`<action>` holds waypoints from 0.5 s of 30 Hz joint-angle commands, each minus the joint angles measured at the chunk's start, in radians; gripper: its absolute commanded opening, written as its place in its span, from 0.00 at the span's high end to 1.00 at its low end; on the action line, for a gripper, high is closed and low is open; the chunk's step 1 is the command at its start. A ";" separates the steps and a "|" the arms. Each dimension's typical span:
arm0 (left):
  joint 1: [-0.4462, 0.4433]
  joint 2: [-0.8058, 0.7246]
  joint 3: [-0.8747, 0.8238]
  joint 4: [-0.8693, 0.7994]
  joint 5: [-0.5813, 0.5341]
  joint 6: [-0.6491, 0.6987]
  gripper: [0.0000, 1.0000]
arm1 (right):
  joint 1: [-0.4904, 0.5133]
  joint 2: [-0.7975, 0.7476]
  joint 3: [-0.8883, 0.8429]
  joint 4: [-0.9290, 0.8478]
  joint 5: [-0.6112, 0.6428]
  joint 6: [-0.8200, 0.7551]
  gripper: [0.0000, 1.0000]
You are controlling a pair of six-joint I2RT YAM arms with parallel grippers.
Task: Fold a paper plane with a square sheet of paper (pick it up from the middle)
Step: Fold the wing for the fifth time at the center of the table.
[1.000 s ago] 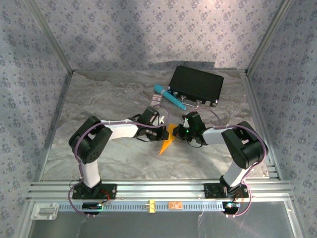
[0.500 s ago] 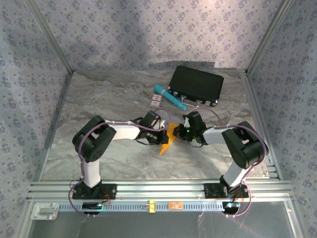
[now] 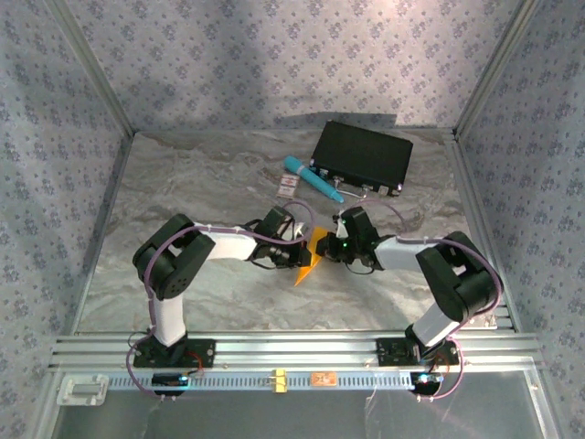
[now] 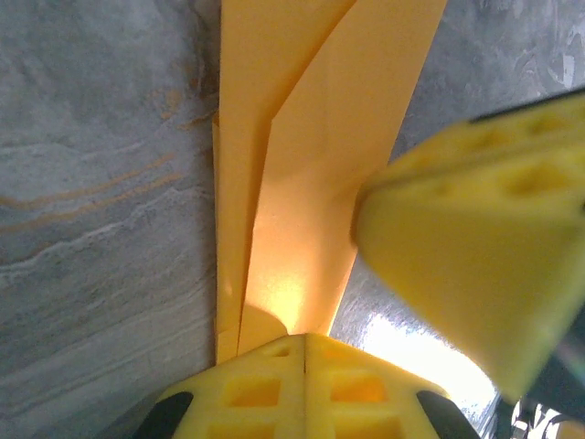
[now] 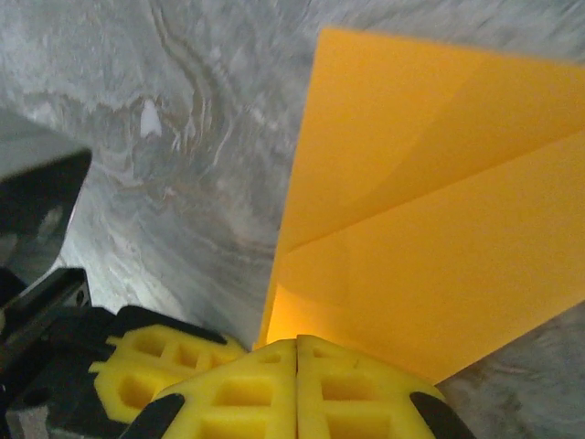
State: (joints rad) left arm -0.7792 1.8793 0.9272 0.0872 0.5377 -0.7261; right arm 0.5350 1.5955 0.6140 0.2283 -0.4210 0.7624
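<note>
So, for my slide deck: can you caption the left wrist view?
Left pincer shut on the folded orange paper, above the marble table.

This is a robotics lab cell, a boxed-in test rig rather than a lived-in room. Two arms, left (image 3: 174,265) and right (image 3: 454,274), are bolted side by side to ribbed aluminium rails (image 3: 292,347) along the near edge of a marble-patterned desk (image 3: 183,183). Purple cables (image 3: 219,226) run exposed along the arms, and small lights glow at their bases. Bare metal posts (image 3: 91,69) rise at the back corners. The walls (image 3: 274,55) between them are flat panels in one repeating flower print — a backdrop closing the desk in on three sides. A black case (image 3: 363,155), a teal pen (image 3: 311,178) and a small card (image 3: 290,186) lie toward the back.
</note>
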 commanded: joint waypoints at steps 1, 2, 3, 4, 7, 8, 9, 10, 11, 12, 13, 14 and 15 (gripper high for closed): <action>-0.004 0.018 -0.036 -0.054 -0.051 0.002 1.00 | 0.022 0.012 -0.010 -0.049 -0.009 -0.003 0.93; -0.003 0.018 -0.033 -0.055 -0.051 0.003 1.00 | 0.025 0.020 -0.021 -0.047 0.001 0.005 0.94; -0.003 0.017 -0.034 -0.055 -0.051 0.003 1.00 | 0.023 0.026 -0.033 -0.042 0.009 0.016 0.94; -0.004 0.015 -0.036 -0.055 -0.054 0.003 1.00 | 0.019 0.036 -0.042 -0.042 0.012 0.025 0.94; -0.002 0.015 -0.037 -0.055 -0.053 0.002 1.00 | 0.005 0.061 -0.054 -0.035 0.009 0.036 0.94; -0.002 0.015 -0.037 -0.055 -0.052 0.003 1.00 | 0.000 0.060 -0.058 -0.036 0.018 0.036 0.94; -0.002 0.015 -0.036 -0.056 -0.051 0.002 1.00 | -0.008 0.059 -0.060 -0.035 0.018 0.037 0.94; -0.002 0.014 -0.036 -0.056 -0.052 0.002 1.00 | -0.014 0.057 -0.062 -0.034 0.013 0.035 0.94; -0.002 0.014 -0.037 -0.056 -0.053 0.003 1.00 | -0.021 0.050 -0.063 -0.034 0.016 0.037 0.94; -0.002 0.012 -0.038 -0.057 -0.053 0.002 1.00 | -0.024 0.039 -0.066 -0.039 0.025 0.035 0.94; -0.002 0.014 -0.038 -0.056 -0.053 0.002 1.00 | -0.028 0.027 -0.067 -0.046 0.037 0.032 0.94; -0.002 0.015 -0.038 -0.057 -0.052 0.002 1.00 | -0.033 0.014 -0.065 -0.053 0.045 0.029 0.94; -0.002 0.016 -0.039 -0.056 -0.053 0.003 1.00 | -0.038 0.005 -0.065 -0.052 0.044 0.024 0.94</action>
State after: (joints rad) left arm -0.7792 1.8793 0.9257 0.0986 0.5331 -0.7261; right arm 0.5232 1.6161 0.5774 0.2520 -0.4416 0.7895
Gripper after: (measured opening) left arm 0.049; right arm 0.056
